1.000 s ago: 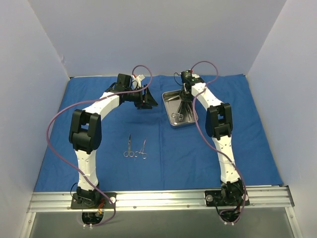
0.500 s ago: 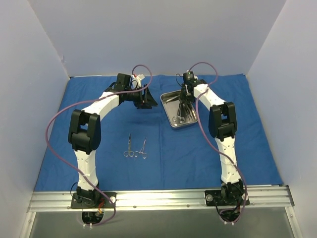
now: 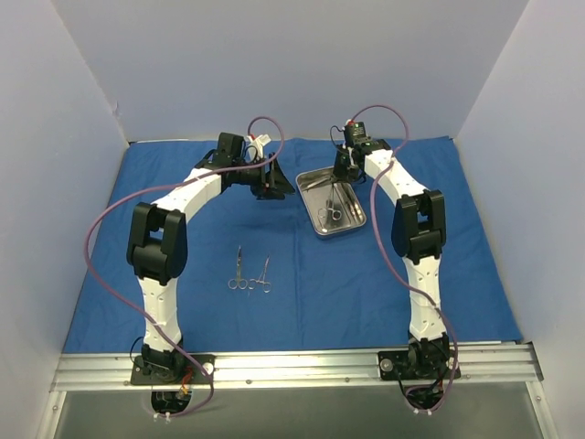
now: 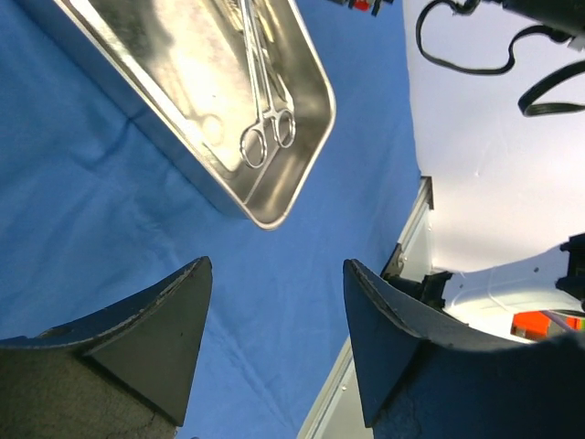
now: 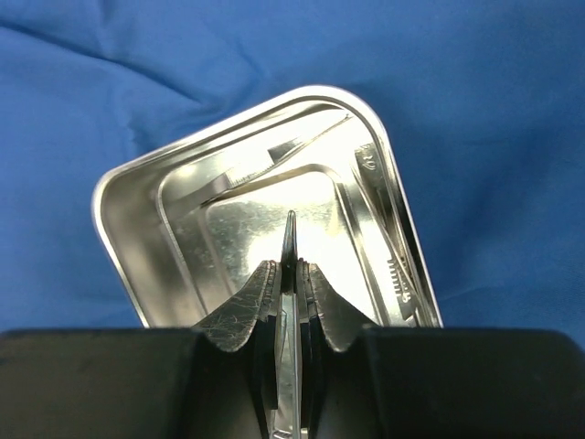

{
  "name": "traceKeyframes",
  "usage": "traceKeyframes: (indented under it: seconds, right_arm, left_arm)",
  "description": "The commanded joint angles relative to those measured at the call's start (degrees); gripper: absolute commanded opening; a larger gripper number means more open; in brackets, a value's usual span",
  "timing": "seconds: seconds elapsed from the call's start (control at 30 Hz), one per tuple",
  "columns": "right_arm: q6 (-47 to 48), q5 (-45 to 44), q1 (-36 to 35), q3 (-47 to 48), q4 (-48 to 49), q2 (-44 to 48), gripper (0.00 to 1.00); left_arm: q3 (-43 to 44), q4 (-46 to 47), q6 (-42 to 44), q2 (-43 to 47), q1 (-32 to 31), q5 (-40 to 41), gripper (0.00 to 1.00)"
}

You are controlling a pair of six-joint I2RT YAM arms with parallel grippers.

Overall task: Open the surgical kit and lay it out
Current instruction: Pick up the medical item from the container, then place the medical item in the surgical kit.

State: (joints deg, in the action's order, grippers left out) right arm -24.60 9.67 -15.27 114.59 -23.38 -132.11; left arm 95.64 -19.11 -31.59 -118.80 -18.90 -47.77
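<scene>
The royal-blue cloth point(image 3: 347, 293) lies spread flat over the table. The steel tray point(image 3: 340, 232) stands at the back centre. My right gripper point(image 3: 341, 174) hangs over the tray's far end, shut on a slim silver instrument point(image 5: 290, 233) whose thin tip sticks out past the fingertips. Ring-handled forceps point(image 3: 329, 212) show in the tray point(image 4: 137, 91), and tweezers point(image 5: 395, 267) lie along its right wall. Two ring-handled instruments point(image 3: 239, 273) point(image 3: 263, 274) lie side by side on the cloth. My left gripper point(image 3: 274, 183) is open and empty, just left of the tray.
A metal rail point(image 3: 292, 366) carrying both arm bases runs along the near edge. White walls point(image 3: 55, 183) close in the left, back and right sides. Purple cables point(image 3: 101, 229) loop off both arms.
My right gripper has drawn back toward the tray's far end with the slim instrument in it, and the right elbow has swung right. The left arm has barely moved.
</scene>
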Motion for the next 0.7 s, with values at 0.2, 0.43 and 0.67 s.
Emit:
traceKeyframes:
  seconds: [0.2,0.43,0.67]
  right_arm:
    - [-3.0,6.0,-0.6,2.8,-3.9,9.0,0.00]
    - [-4.4,7.7,-2.0,1.9,-4.5,11.9,0.00]
    - [-5.0,9.0,-2.6,1.6,-4.7,13.1,0.00]
  left_arm:
    - [2.0,6.7,-3.2,0.0,-2.9,-4.1,0.69]
    - [0.4,9.6,-5.4,-0.9,-5.6,-3.9,0.68]
    - [0.1,10.5,-6.5,-2.1,-6.9,-2.7,0.66]
